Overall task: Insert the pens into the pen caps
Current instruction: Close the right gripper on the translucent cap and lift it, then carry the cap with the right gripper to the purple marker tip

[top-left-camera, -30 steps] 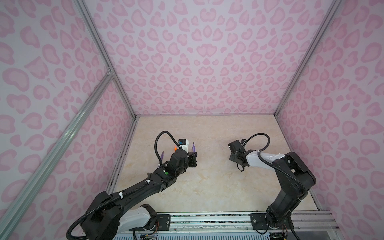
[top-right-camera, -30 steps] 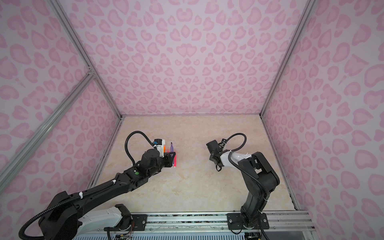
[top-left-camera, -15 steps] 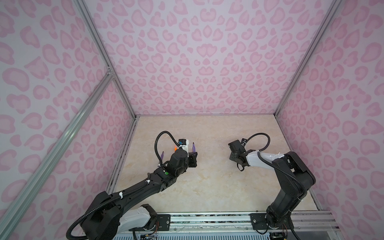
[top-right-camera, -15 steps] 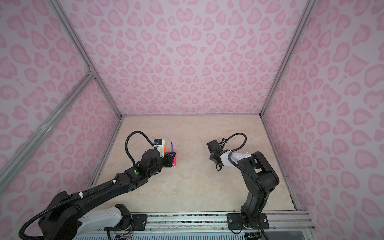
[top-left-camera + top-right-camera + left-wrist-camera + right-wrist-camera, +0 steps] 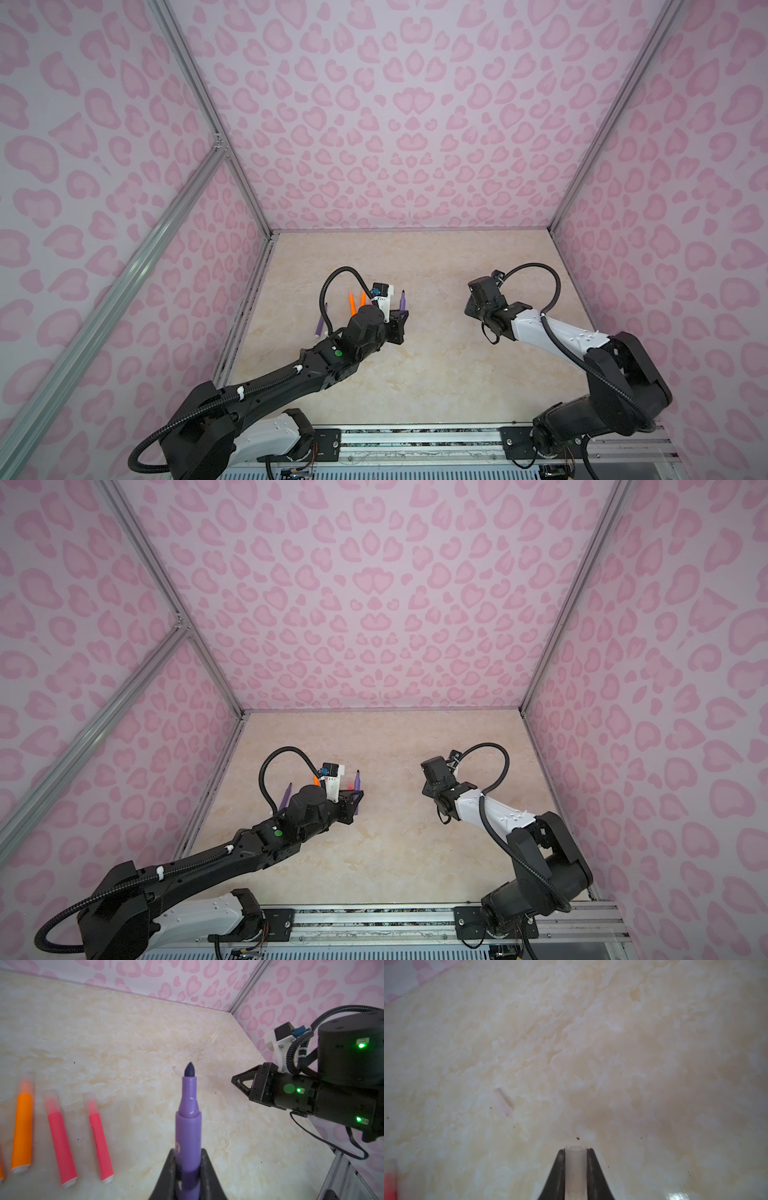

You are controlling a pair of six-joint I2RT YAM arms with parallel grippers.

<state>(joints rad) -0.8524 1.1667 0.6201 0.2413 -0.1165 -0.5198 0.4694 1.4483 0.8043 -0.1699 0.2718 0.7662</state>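
Pink heart-patterned walls are filling the upper half and both sides of both top views. A pale marbled tabletop is taking up the lower middle.

The left arm is reaching up from the lower left corner towards the centre. The right arm is bending in from the lower right, with its wrist pointing towards the middle of the frame.

In the left wrist view, the left gripper is clamping a purple pen at the bottom centre. Its jaws are pressing on both sides of the barrel, and the dark bare tip is pointing up the frame. In a top view the pen is standing out just right of centre.

The right gripper is squeezing a clear cap at the bottom centre of the right wrist view. The cap's open mouth is showing between the fingertips.

Two orange pens are lying on the table left of centre in a top view. A second purple pen is lying further left. Two pink-red pens are lying side by side at the lower left of the left wrist view, apart from the held pen.

A second cap, very faint, is lying on the table left of centre in the right wrist view.
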